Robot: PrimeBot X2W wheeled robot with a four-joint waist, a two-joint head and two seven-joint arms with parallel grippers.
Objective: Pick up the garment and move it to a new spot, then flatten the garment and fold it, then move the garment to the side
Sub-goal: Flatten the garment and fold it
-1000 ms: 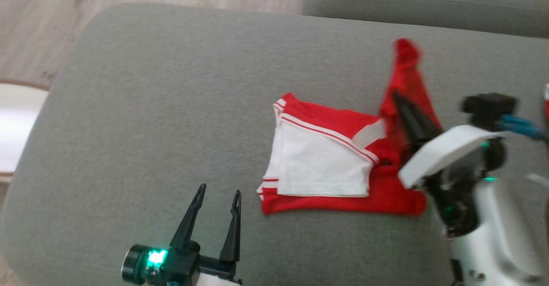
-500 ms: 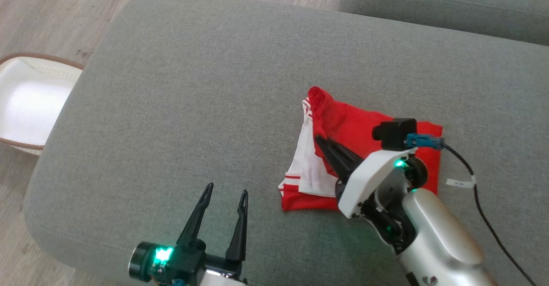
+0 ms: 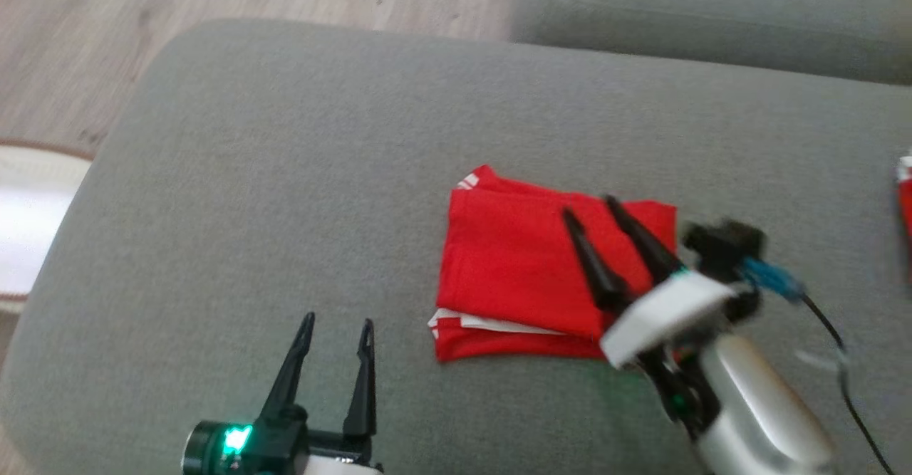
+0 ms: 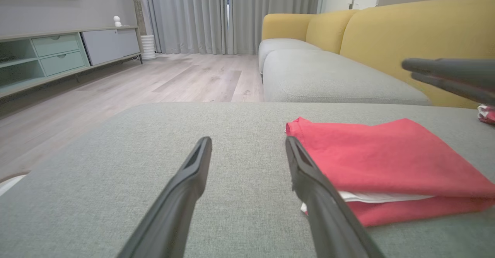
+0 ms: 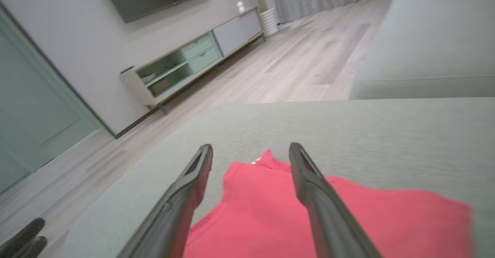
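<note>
The red garment [image 3: 527, 268] with white trim lies folded into a rough square on the grey ottoman [image 3: 285, 140]. A white layer peeks out at its near edge. My right gripper [image 3: 589, 208] hovers open above the garment's right half, holding nothing. My left gripper [image 3: 336, 322] stands open over bare cushion to the garment's left, apart from it. In the left wrist view the garment [image 4: 386, 161] lies right of my left gripper [image 4: 247, 142], with the other arm's fingers [image 4: 452, 76] above it. In the right wrist view my right gripper [image 5: 250, 147] spreads over the garment [image 5: 309, 215].
A grey and yellow sofa [image 4: 348, 68] stands beyond the ottoman. A white basket [image 3: 28, 218] sits on the wood floor at the left. A second red and white item [image 3: 905, 197] lies at the right edge. A dark cable [image 3: 841, 361] trails from my right wrist.
My right gripper carried the red flap over the white part, let it go and opened above it; the garment now lies as a red square. The head camera shifted. The left gripper stayed open.
</note>
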